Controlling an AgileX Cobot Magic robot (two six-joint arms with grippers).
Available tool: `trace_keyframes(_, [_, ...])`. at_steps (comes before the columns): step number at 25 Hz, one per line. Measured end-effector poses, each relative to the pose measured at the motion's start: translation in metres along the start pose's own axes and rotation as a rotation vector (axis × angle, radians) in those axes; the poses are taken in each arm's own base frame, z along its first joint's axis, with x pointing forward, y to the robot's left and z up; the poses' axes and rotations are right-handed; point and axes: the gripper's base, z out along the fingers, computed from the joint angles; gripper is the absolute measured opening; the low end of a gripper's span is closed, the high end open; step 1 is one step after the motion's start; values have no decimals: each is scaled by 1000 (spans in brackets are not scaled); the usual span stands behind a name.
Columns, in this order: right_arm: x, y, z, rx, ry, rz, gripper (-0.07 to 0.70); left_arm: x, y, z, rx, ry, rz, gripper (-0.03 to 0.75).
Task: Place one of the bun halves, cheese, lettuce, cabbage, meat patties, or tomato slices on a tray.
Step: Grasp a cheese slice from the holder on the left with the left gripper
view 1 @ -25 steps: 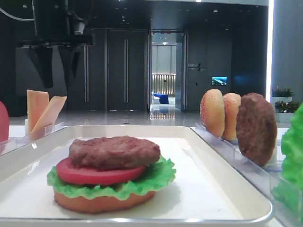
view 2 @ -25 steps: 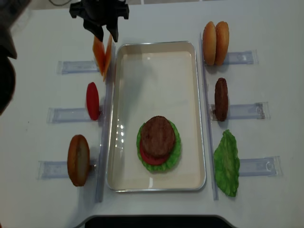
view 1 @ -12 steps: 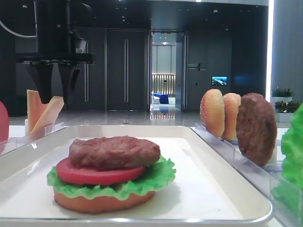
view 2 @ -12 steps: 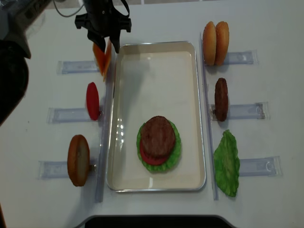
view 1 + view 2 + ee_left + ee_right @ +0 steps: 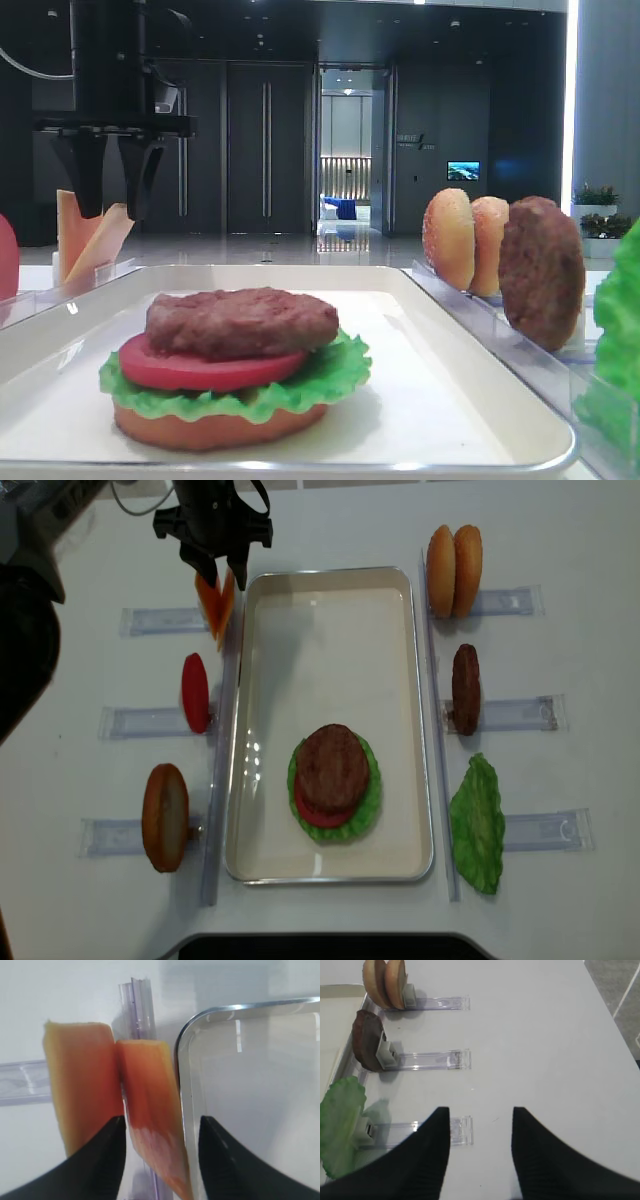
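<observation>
The work surface is a plain white table [image 5: 330,520] in a dark hall with tall doors behind it, and it carries clear plastic racks [image 5: 160,620] on either side of a central white tray [image 5: 410,680]. At far left, the left gripper [image 5: 215,572] hangs above the rear rack with its jaws apart, straddling the inner of two upright cheese slices [image 5: 150,1110]; nothing is clamped yet. The outer cheese slice [image 5: 80,1095] touches the inner one at the bottom, so a closing pinch may drag both out together or tip the outer one off the rack. The inner slice leans toward the tray rim, and one fingertip [image 5: 220,1160] sits close over that rim; a descent that drifts sideways may strike the rim and shift the tray. The slice is thin and stiff, so a shallow grip may let it pivot or slip during the lift. In the tray, a stack of bun base, lettuce, tomato and meat patty [image 5: 332,767] occupies the near half; a crooked release may leave the cheese sliding off the lumpy patty. At right, the right gripper [image 5: 480,1152] idles with jaws apart over bare table beside the lettuce leaf [image 5: 340,1120], well clear of the work.
</observation>
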Motion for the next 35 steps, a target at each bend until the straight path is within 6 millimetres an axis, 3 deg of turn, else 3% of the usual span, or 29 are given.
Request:
trace_keyframes(10, [0, 0, 0, -2, 0, 1, 285, 0, 0, 0, 0, 0, 0, 349])
trace_keyframes(22, [0, 0, 0, -3, 0, 1, 283, 0, 1, 0, -11, -3, 5, 34])
trace_keyframes(35, [0, 0, 0, -3, 0, 3, 283, -2, 1, -6, -3, -2, 7, 18])
